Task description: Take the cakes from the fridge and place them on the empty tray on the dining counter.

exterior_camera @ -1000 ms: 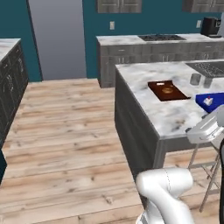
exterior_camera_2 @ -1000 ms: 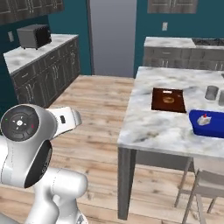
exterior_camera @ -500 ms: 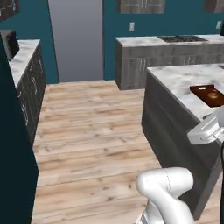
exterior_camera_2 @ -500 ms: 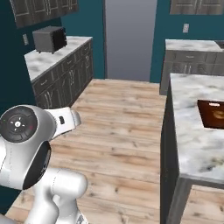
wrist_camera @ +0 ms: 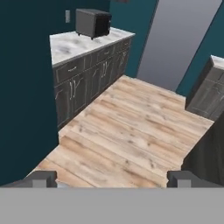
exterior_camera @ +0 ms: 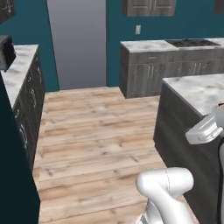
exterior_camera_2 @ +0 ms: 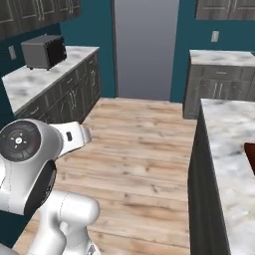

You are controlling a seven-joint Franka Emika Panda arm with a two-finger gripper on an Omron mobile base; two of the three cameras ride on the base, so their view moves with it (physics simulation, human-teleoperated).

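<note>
gripper (wrist_camera: 112, 179) is seen in the hand view, jaws spread wide, nothing held, above wood floor (wrist_camera: 131, 131). dining counter (exterior_camera_2: 229, 144) is at right in base views, long axis running away. brown board (exterior_camera_2: 250, 157) edge is caught only in the right base view.

Nothing readable anywhere in these shots, honestly. The small black appliance (exterior_camera_2: 45, 51) on the side counter (exterior_camera_2: 35, 82) has a plain face with no brand or digits that can be made out. The cabinet fronts (exterior_camera: 151, 74) are bare, and the wall outlet plate (exterior_camera_2: 215, 36) is blank. No labels, signs or numbers show up.
</note>
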